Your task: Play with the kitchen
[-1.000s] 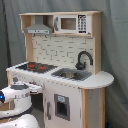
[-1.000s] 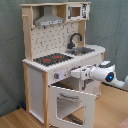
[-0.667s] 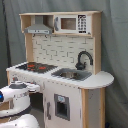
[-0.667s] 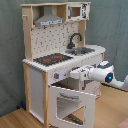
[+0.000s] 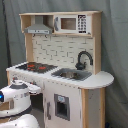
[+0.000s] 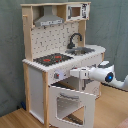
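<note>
Here the kitchen faces the gripper — front panel just beside it.

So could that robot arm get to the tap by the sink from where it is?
Probably yes: the end effector sits low at the kitchen front, and nothing covers the faucet above the sink.

Light: soft, even, moderately bright in both exterior views.
Shadows: faint, under the hood at 11 o'clock.
Glare: none.
Focus: blurry throughout, edges smeared.
</note>
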`<control>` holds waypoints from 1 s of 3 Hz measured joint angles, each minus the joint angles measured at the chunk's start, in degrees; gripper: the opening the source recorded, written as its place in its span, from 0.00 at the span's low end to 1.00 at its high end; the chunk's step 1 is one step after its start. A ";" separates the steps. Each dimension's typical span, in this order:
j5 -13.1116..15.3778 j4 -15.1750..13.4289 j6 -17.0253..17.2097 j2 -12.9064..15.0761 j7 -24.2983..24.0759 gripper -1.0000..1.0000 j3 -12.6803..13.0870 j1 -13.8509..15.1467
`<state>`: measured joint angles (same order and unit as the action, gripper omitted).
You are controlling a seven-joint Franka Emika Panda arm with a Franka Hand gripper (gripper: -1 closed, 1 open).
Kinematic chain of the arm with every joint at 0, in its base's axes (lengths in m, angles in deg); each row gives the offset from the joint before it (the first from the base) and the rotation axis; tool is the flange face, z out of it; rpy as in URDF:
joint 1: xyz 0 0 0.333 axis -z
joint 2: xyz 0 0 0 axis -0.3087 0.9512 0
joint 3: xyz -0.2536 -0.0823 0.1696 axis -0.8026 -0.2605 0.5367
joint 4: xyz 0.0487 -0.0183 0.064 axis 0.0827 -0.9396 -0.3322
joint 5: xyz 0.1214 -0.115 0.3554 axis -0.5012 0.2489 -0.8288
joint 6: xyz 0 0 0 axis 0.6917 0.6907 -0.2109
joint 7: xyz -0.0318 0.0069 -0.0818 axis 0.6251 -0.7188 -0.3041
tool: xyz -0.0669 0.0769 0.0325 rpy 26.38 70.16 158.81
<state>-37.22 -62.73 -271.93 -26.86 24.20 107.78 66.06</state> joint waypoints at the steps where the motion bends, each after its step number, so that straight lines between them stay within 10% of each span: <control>1: -0.08 0.00 -0.05 0.00 -7.20 0.00 0.01 0.01; 3: -0.21 -0.05 -0.36 0.00 -20.44 0.00 0.01 0.06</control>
<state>-37.43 -62.78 -272.29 -26.86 3.76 107.79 66.12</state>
